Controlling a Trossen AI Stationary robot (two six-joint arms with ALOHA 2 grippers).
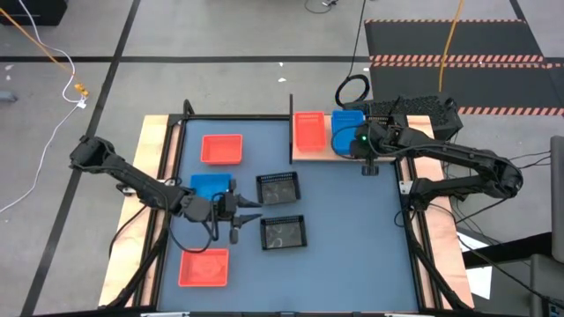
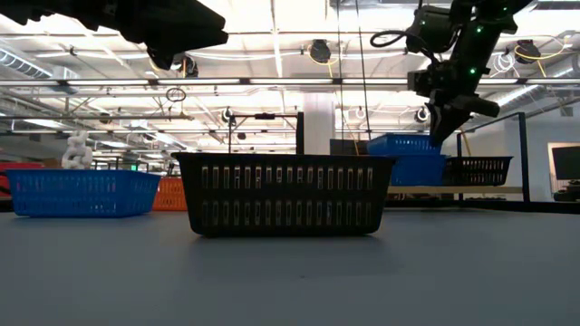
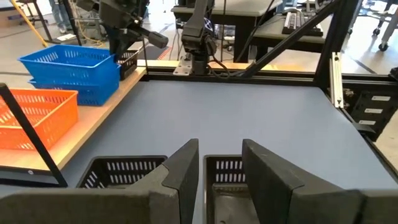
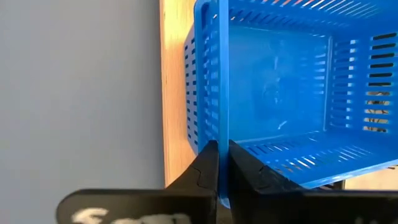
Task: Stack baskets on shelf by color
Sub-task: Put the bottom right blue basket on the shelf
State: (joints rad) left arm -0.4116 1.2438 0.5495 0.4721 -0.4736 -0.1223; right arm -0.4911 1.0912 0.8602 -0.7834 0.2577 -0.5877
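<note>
The shelf (image 1: 322,151) lies at the table's far side. It bears one red basket (image 1: 308,130), two blue baskets (image 3: 69,67) nested together, and a black basket (image 2: 476,170) at its right end. My right gripper (image 4: 222,163) is above the blue stack's near right corner, shut on the upper basket (image 1: 348,129). My left gripper (image 3: 221,168) hovers open at mid-table, just left of two black baskets (image 1: 278,187) (image 1: 283,232) and next to a third blue basket (image 1: 210,184). Two more red baskets (image 1: 221,148) (image 1: 204,267) sit flat on the table. My right gripper pinches the upper blue basket's near wall (image 4: 215,134) close to its right corner, one finger outside and one inside. The fingers come from above, pointing down. The basket sits level, nested on the lower blue one (image 3: 87,92).
A thin black post (image 1: 292,130) stands at the shelf's left end. Black frame rails (image 3: 323,74) edge the blue tabletop. Open tabletop (image 1: 352,229) lies right of the black baskets. Cables and benches show in the room beyond.
</note>
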